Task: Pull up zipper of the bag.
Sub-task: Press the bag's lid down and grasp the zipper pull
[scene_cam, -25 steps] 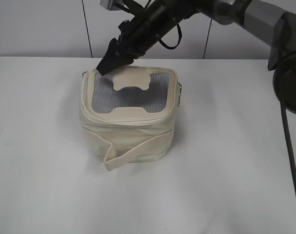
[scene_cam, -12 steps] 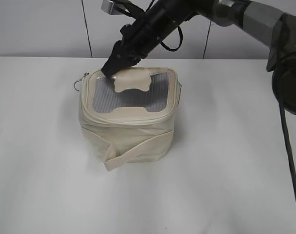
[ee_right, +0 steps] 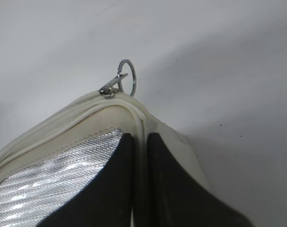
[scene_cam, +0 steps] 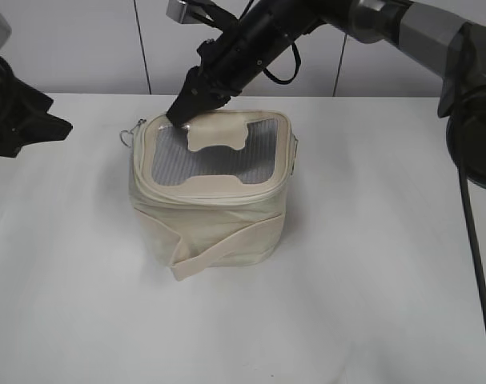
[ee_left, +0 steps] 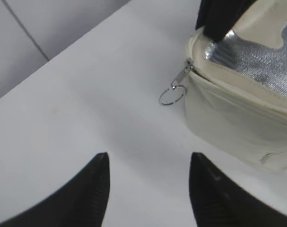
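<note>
Soft, light fabric bag (scene_cam: pixel 210 196) on the table (scene_cam: pixel 371 280): clenched right tool (scene_cam: pixel 181 112) pins its 11 o'clock rim; released left tool (ee_left: pixel 148 187) should hook the ring pull (ee_left: pixel 172 96) of the zipper (ee_right: pixel 63 116).

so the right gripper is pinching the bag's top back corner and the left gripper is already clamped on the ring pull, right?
Not quite. The left gripper is open and apart from the ring pull, with bare table between them, as the left wrist view shows. The rest stands: the right gripper pinches the top back corner of the bag.
</note>
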You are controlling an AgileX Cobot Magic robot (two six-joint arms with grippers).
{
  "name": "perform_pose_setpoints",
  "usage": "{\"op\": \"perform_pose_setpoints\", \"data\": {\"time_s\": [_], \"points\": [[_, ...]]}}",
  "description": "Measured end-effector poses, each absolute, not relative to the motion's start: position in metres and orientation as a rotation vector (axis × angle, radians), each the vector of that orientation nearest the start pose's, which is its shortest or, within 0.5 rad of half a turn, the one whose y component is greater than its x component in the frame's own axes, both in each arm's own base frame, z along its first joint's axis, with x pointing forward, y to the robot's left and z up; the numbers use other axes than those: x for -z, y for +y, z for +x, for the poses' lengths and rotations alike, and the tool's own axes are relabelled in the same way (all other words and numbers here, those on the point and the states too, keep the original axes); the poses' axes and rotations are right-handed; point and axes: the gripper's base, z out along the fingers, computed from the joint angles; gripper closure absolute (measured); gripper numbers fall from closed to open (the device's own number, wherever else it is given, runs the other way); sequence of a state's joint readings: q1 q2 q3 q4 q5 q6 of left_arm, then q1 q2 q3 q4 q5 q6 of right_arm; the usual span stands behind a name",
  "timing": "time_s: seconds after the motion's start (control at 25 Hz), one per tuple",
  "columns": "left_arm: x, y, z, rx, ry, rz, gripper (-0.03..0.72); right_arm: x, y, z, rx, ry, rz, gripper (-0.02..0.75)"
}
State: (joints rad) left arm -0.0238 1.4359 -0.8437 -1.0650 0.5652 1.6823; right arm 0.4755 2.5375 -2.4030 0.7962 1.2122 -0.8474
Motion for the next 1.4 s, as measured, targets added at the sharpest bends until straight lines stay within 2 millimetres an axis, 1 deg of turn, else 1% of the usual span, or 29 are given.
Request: {"op": "perform_pose_setpoints", "data": {"time_s": [0.16, 0.24, 0.28, 0.4, 0.52, 0.76, 0.96, 1.0, 1.04, 1.12, 1.2, 1.24, 1.28, 1.32, 1.4], "points": [[-0.231, -0.055, 0.321, 0.253, 1.979, 1.177, 0.274, -0.201, 0.299, 0.448, -0.965, 2.133, -1.381, 0.681], [-0.224, -0.056, 0.335, 0.253, 1.967, 1.215, 0.271, -0.201, 0.299, 0.448, -0.966, 2.136, -1.378, 0.681], [-0.218, -0.057, 0.341, 0.274, 1.965, 1.237, 0.266, -0.201, 0.299, 0.448, -0.967, 2.137, -1.377, 0.681], [-0.212, -0.063, 0.352, 0.335, 1.923, 1.315, 0.237, -0.201, 0.299, 0.448, -0.967, 2.138, -1.376, 0.681], [-0.205, -0.074, 0.358, 0.34, 1.897, 1.37, 0.218, -0.201, 0.299, 0.448, -0.968, 2.14, -1.375, 0.681], [-0.197, -0.099, 0.36, 0.267, 1.859, 1.447, 0.211, -0.201, 0.299, 0.448, -0.97, 2.145, -1.369, 0.682], [-0.188, -0.107, 0.366, 0.242, 1.865, 1.459, 0.216, -0.201, 0.299, 0.448, -0.971, 2.147, -1.368, 0.683], [-0.184, -0.107, 0.367, 0.229, 1.876, 1.456, 0.229, -0.201, 0.299, 0.448, -0.973, 2.148, -1.365, 0.683], [-0.181, -0.108, 0.368, 0.227, 1.882, 1.458, 0.264, -0.201, 0.299, 0.448, -0.974, 2.15, -1.364, 0.683], [-0.177, -0.11, 0.368, 0.228, 1.888, 1.466, 0.396, -0.201, 0.299, 0.448, -0.974, 2.151, -1.362, 0.683], [-0.177, -0.111, 0.368, 0.238, 1.885, 1.473, 0.585, -0.201, 0.299, 0.448, -0.974, 2.151, -1.363, 0.683], [-0.177, -0.111, 0.367, 0.244, 1.884, 1.475, 0.634, -0.201, 0.299, 0.448, -0.974, 2.151, -1.363, 0.683], [-0.177, -0.111, 0.367, 0.245, 1.882, 1.479, 0.669, -0.201, 0.299, 0.448, -0.973, 2.151, -1.363, 0.683], [-0.178, -0.111, 0.366, 0.244, 1.88, 1.482, 0.688, -0.201, 0.299, 0.448, -0.974, 2.153, -1.361, 0.683], [-0.181, -0.11, 0.364, 0.257, 1.902, 1.485, 0.697, -0.201, 0.299, 0.448, -0.976, 2.161, -1.353, 0.684]]}}
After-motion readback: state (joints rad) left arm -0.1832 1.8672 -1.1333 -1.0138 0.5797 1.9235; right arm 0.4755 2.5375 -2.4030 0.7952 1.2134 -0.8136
